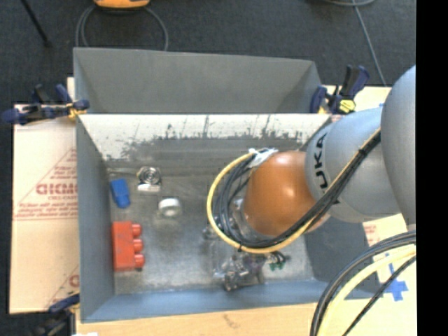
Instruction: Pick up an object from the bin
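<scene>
Presently: grey bin (pixel 196 82) holding red block (pixel 127 246); blue piece (pixel 120 192) just behind block; jaws low, well right of block, opening impossible to tell.

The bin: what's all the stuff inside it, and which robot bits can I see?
bin: one, grey metal, middle of the view
red block: one, red, lower left of the bin floor
blue piece: one, blue, small, just above the red block by the left wall
shiny metal piece: one, silver, right of the blue piece
pale round piece: one, whitish, below and right of the shiny metal piece
arm: one, grey, reaching in from the right
orange cover: one, orange, on the wrist, ringed by cables
gripper: one, dark, low by the bin's lower wall, apart from all four pieces
</scene>
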You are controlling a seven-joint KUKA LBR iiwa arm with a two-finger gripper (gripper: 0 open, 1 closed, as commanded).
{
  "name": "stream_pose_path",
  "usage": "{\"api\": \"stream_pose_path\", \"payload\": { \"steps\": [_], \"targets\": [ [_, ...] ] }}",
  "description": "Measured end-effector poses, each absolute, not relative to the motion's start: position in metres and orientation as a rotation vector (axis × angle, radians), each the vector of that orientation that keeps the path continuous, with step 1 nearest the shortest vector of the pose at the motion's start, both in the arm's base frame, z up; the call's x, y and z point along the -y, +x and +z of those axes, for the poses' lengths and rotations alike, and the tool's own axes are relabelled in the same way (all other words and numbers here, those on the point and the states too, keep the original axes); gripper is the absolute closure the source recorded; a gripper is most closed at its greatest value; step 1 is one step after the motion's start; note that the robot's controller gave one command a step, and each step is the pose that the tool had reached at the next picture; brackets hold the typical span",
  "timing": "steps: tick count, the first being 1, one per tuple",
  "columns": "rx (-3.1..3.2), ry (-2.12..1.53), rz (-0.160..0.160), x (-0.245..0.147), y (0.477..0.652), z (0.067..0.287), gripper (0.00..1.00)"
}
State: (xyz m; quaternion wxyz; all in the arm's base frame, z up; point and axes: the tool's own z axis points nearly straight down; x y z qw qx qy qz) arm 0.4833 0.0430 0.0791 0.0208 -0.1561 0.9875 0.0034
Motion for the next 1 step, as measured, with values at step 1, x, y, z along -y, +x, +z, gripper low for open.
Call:
{"api": "stream_pose_path", "payload": {
  "steps": [1],
  "targets": [
    [-3.006,-0.891,-0.006,0.0215,0.5053,0.2275,1.0]
  ]
}}
